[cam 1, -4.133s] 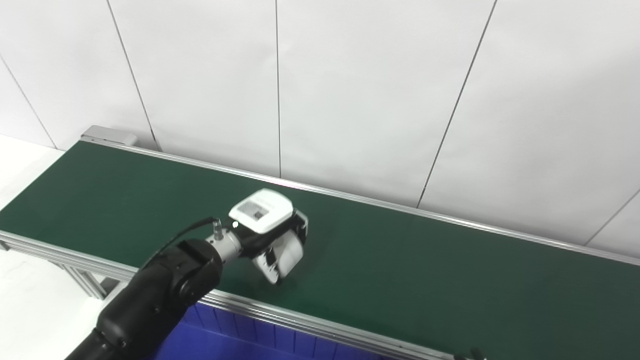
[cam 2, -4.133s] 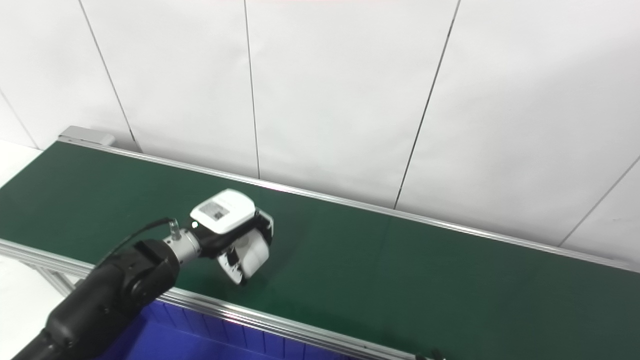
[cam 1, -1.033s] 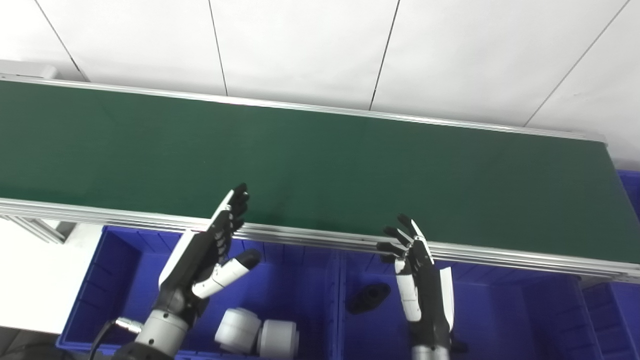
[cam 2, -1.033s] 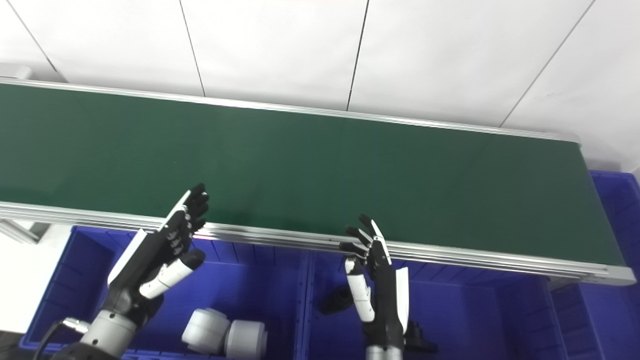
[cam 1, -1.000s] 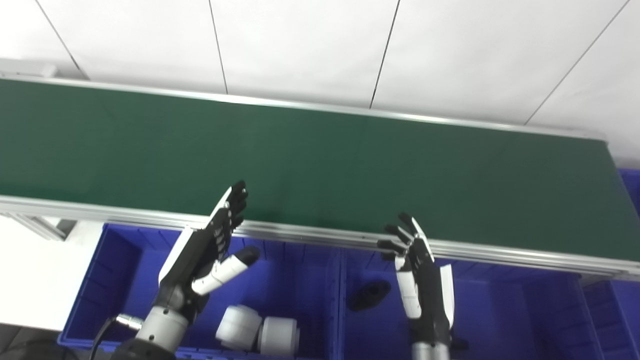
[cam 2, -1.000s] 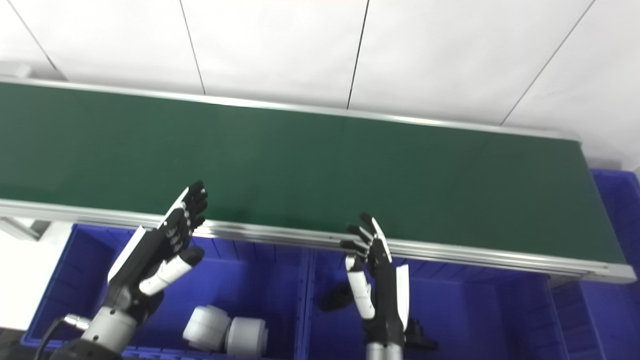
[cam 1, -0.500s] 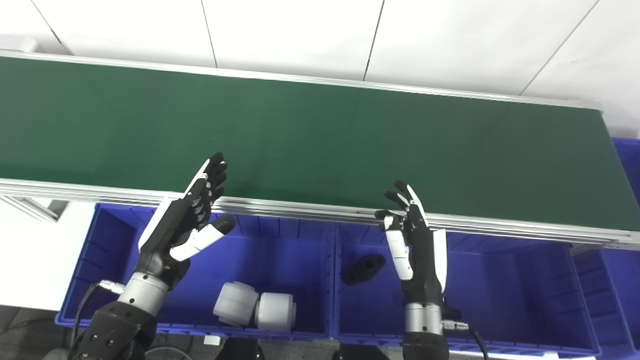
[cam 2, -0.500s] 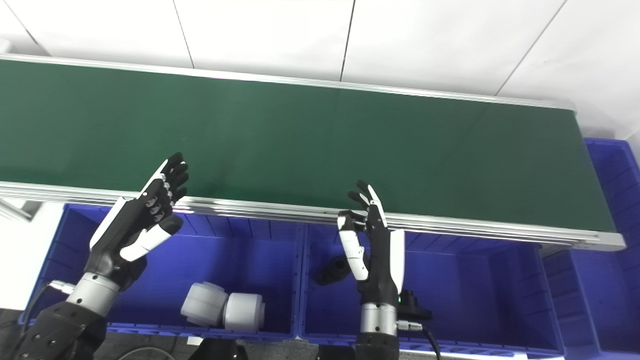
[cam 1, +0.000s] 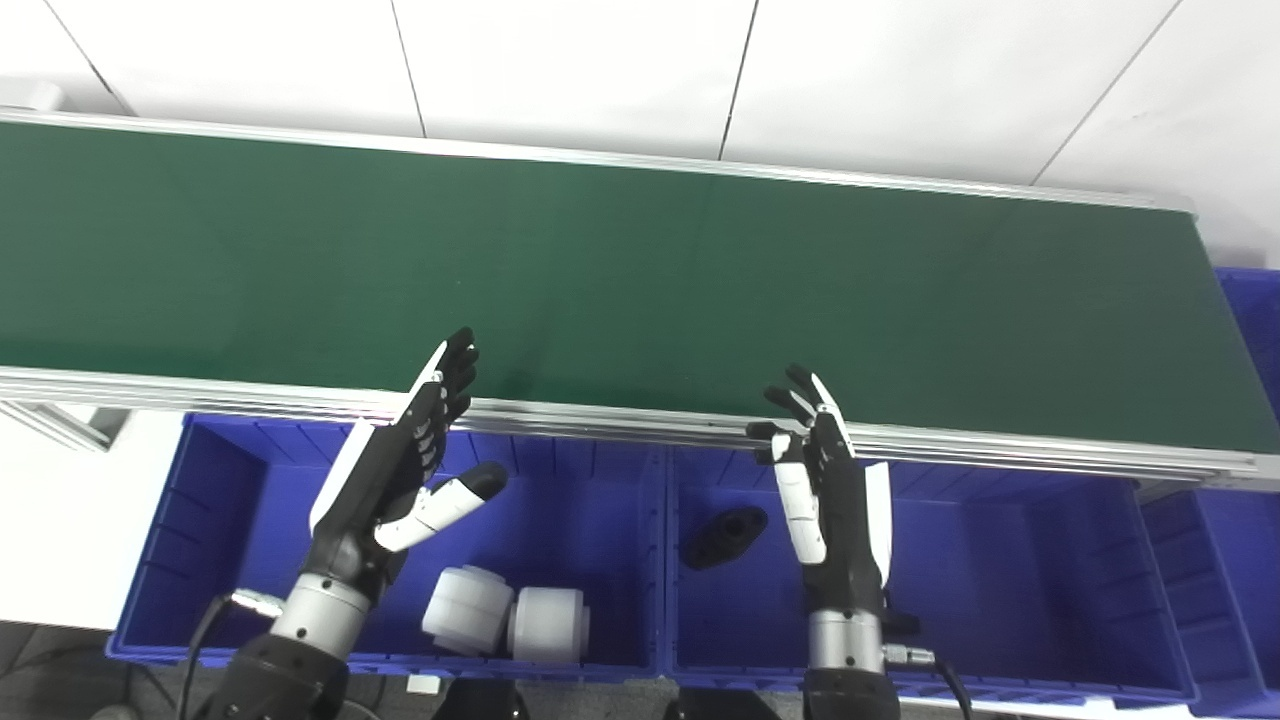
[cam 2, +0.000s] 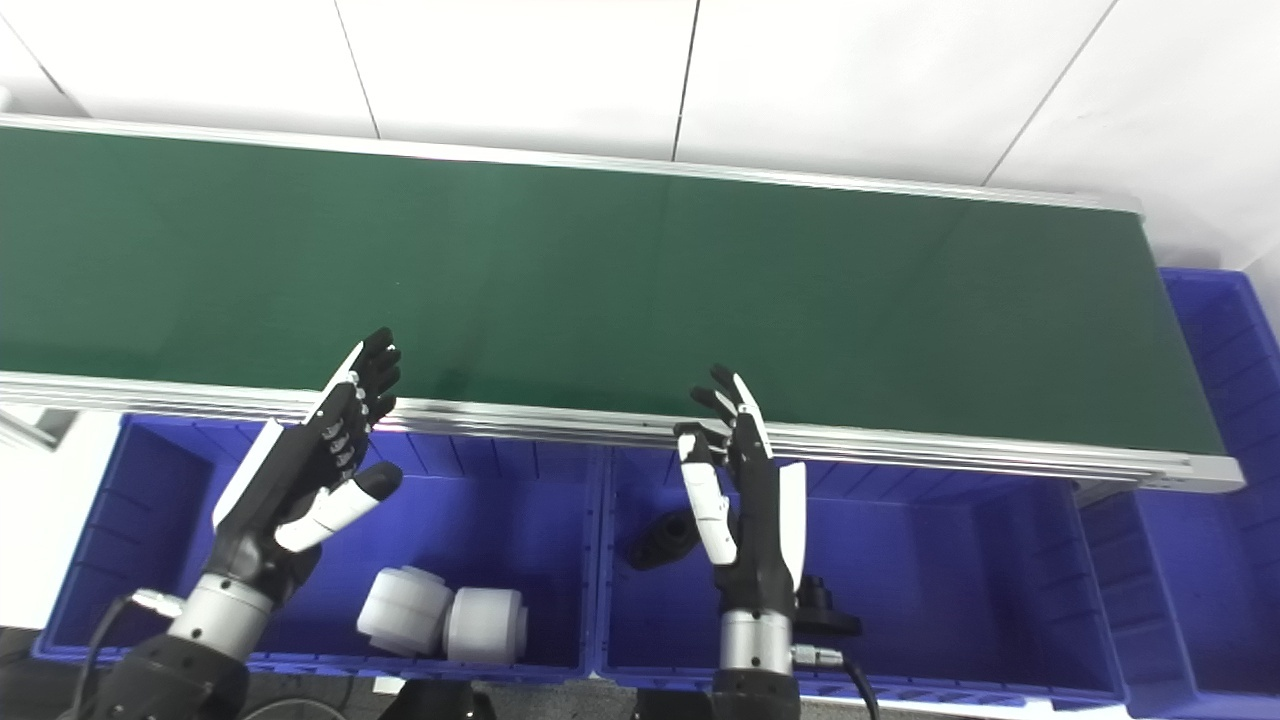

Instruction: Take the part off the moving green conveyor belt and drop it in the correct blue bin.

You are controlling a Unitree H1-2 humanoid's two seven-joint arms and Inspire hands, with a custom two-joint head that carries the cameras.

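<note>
The green conveyor belt (cam 1: 640, 270) runs across the view with no part on it. My left hand (cam 1: 400, 470) is open, fingers straight, held above the left blue bin (cam 1: 230, 500) at the belt's near rail. Two white cylindrical parts (cam 1: 505, 622) lie side by side on that bin's floor. My right hand (cam 1: 830, 490) is open too, upright over the middle blue bin (cam 1: 1050, 560). A black part (cam 1: 727, 533) lies in the middle bin to the left of the right hand; a second black part (cam 2: 825, 612) shows behind the right wrist.
The belt's aluminium rail (cam 1: 640, 425) runs just in front of both hands' fingertips. Another blue bin (cam 2: 1220, 400) stands past the belt's right end. A white wall backs the belt. A white surface (cam 1: 50, 520) lies left of the bins.
The camera swung from the belt's left part to the bins. The left hand, then shut on a white part over the belt, is now open and empty; over the last second it shifted a little to the right, while the right hand barely moved.
</note>
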